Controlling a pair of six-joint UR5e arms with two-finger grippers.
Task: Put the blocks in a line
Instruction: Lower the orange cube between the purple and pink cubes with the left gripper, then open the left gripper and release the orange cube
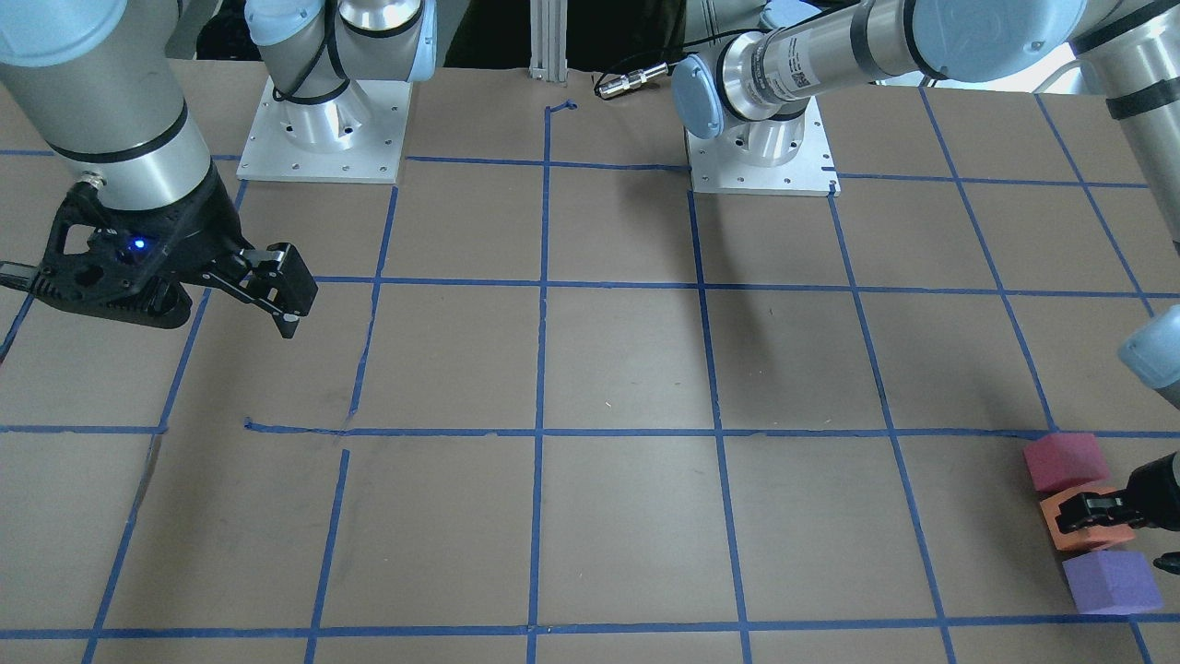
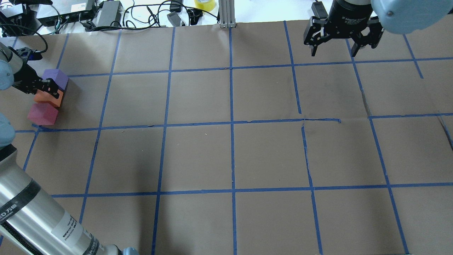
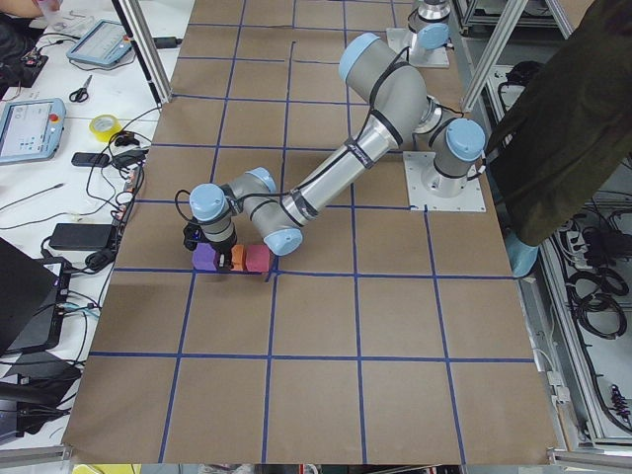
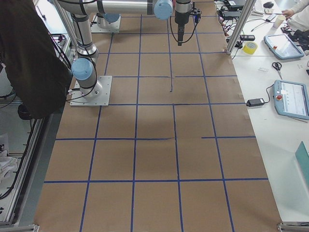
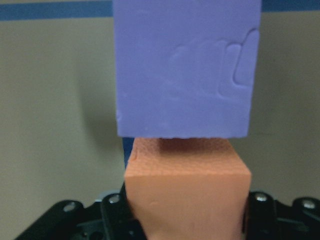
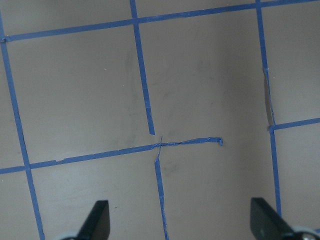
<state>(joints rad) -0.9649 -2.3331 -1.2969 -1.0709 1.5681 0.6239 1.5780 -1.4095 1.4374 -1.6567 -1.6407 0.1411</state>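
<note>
Three cubes stand in a short row at the table's left end: purple block (image 2: pixel 56 76), orange block (image 2: pixel 56 101) in the middle, red-pink block (image 2: pixel 42 114). They also show in the front view as purple (image 1: pixel 1111 581), orange (image 1: pixel 1092 541) and red-pink (image 1: pixel 1065 461). My left gripper (image 2: pixel 47 91) is shut on the orange block (image 5: pixel 187 195), with the purple block (image 5: pixel 185 70) just beyond it. My right gripper (image 2: pixel 333 53) is open and empty, high over the far right of the table, and its fingertips (image 6: pixel 97 222) are wide apart.
Brown paper with a blue tape grid covers the table (image 2: pixel 233 156). Cables and boxes (image 2: pixel 88 14) lie past the far edge. The arm bases (image 1: pixel 323 138) stand at the robot's side. A person in dark clothes (image 3: pixel 573 118) stands by the robot.
</note>
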